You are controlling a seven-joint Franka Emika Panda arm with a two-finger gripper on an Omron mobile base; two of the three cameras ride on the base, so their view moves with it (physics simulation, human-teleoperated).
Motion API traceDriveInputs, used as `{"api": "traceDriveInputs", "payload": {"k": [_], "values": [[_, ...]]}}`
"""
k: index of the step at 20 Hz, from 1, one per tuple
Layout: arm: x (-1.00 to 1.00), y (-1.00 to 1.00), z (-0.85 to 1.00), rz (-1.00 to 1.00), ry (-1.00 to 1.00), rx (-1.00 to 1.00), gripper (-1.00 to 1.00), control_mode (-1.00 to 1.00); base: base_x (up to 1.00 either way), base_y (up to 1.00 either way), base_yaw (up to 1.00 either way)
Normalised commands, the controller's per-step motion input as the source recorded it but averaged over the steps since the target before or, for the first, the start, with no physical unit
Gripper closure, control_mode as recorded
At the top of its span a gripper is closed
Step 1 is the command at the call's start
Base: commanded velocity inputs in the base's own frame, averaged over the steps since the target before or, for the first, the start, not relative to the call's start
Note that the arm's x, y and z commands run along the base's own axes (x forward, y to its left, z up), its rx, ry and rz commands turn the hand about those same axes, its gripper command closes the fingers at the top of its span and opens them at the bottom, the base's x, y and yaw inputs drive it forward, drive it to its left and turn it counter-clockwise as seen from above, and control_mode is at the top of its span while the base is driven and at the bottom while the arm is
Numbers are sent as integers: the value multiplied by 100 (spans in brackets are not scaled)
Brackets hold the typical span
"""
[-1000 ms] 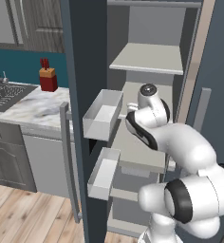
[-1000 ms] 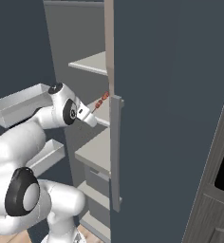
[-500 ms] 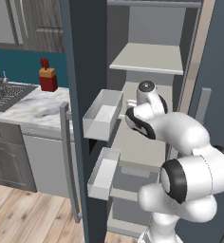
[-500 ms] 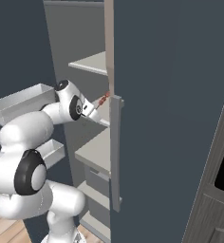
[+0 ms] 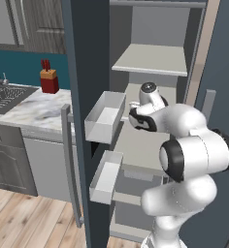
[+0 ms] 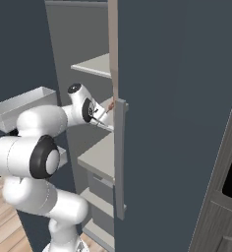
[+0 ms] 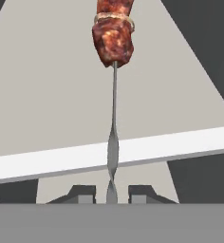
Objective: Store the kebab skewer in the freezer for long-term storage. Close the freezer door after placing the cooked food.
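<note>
The kebab skewer [image 7: 113,42] shows brown and red-orange chunks at the top of a thin metal stick that runs down between my fingertips. My gripper [image 7: 112,194] is shut on the stick's lower end. Below the skewer lies a pale grey shelf [image 7: 47,95] of the freezer [image 5: 150,58], whose front lip crosses the hand view. In the right base view my gripper [image 6: 101,117] reaches into the freezer at mid height, and the skewer [image 6: 109,105] points toward the door edge. The freezer door [image 5: 85,58] stands open on the left with its long grey handle [image 5: 71,164].
Two white bins [image 5: 106,116] jut from the open door close to my arm. The plain right door [image 6: 177,123] is shut, its handle [image 6: 119,157] just beside the skewer tip. A marble counter [image 5: 34,109] with a red knife block [image 5: 49,80] and a sink lies to the left.
My arm's elbow and upper links have swung up and closer behind the hand. The hand has edged slightly deeper over the shelf; the skewer stays gripped.
</note>
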Motion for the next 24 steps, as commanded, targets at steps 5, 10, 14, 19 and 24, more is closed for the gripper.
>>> {"api": "traceDriveInputs", "payload": {"k": [5, 10, 14, 19, 24], "values": [[51, -13, -7, 0, 0, 0, 100, -100, 0, 0, 0], [40, -6, -12, 0, 2, 0, 100, -100, 0, 0, 0], [36, 0, -22, 0, 1, 0, 100, -100, 0, 0, 0], [37, -7, -38, 0, 1, -1, 100, -100, 0, 0, 0], [41, -9, -29, 0, 0, 0, 100, -100, 0, 0, 0]]}}
